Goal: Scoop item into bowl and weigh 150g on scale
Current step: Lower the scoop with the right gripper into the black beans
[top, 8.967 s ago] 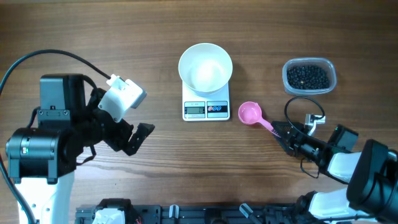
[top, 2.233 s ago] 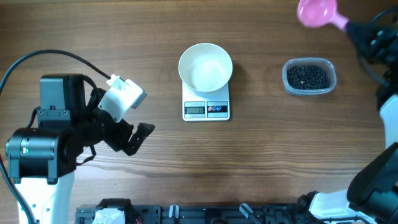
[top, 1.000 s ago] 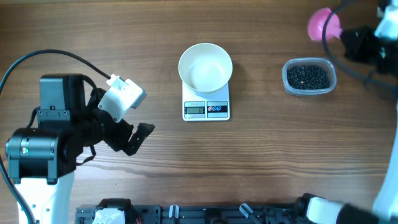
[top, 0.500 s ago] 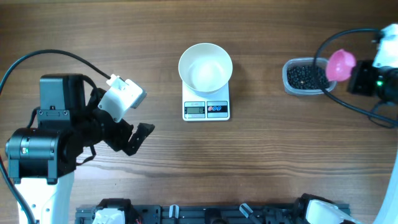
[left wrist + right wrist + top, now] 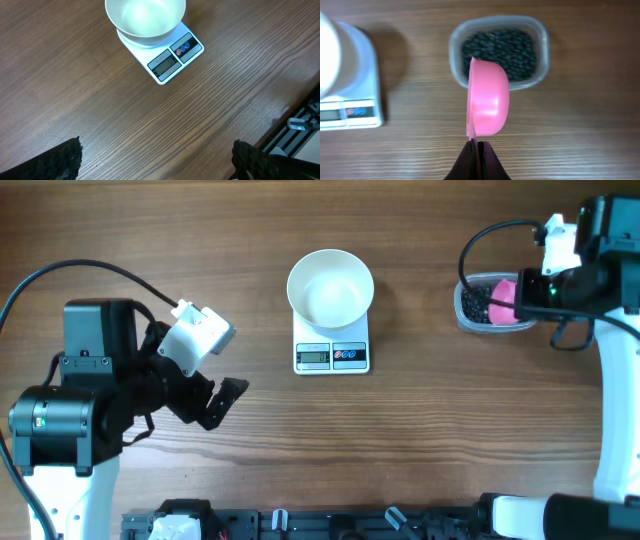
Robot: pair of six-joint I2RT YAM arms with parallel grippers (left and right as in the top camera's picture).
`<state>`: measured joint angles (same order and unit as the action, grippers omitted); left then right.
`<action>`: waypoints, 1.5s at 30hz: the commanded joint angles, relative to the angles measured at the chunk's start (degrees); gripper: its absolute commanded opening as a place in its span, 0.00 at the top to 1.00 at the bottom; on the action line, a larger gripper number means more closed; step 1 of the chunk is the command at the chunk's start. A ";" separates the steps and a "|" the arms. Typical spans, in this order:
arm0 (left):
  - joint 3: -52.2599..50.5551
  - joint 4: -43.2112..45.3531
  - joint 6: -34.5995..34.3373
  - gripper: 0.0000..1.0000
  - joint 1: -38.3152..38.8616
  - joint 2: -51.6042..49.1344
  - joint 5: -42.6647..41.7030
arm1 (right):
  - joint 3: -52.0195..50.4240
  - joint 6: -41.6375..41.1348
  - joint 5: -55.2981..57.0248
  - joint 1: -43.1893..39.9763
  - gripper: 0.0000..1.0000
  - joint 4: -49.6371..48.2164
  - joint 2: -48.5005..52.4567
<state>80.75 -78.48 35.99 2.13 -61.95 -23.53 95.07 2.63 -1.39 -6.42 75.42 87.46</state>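
The white bowl (image 5: 330,288) (image 5: 145,17) stands on the white scale (image 5: 332,355) (image 5: 172,57) at the table's middle and looks bare inside. The item, black beans (image 5: 478,300) (image 5: 500,47), fills a clear tub (image 5: 462,315) (image 5: 542,55) at the right. My right gripper (image 5: 532,292) (image 5: 477,149) is shut on the handle of a pink scoop (image 5: 505,300) (image 5: 487,97). The scoop is turned on its side over the tub's near edge, mouth towards the scale. My left gripper (image 5: 225,398) (image 5: 157,160) hangs open at the left, holding nothing.
The left arm's bulk fills the table's left side. The scale (image 5: 360,100) lies left of the tub with bare wood between them. A black rail (image 5: 330,525) runs along the front edge. A black cable (image 5: 490,235) loops above the tub.
My right arm has swung the pink scoop up from the table at the scale's right and over the tub. The left arm, bowl and scale have not moved.
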 commanded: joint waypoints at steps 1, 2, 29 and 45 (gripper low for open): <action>0.81 -0.04 1.09 0.00 -0.39 0.17 -0.87 | 0.31 -1.20 6.60 0.26 0.95 -1.14 2.08; 0.81 -0.04 1.11 0.00 -0.39 0.17 -0.87 | 0.28 -1.18 6.54 0.26 0.95 -1.97 2.58; 0.81 -0.04 1.09 0.00 -0.39 0.17 -0.87 | 0.07 9.42 21.03 6.27 0.95 -10.73 16.48; 0.81 -0.04 1.09 0.00 -0.39 0.17 -0.87 | 0.07 12.41 17.16 10.75 0.95 -9.07 21.73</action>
<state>80.75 -78.48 35.99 2.13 -61.95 -23.53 95.07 13.87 20.80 3.66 66.00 107.81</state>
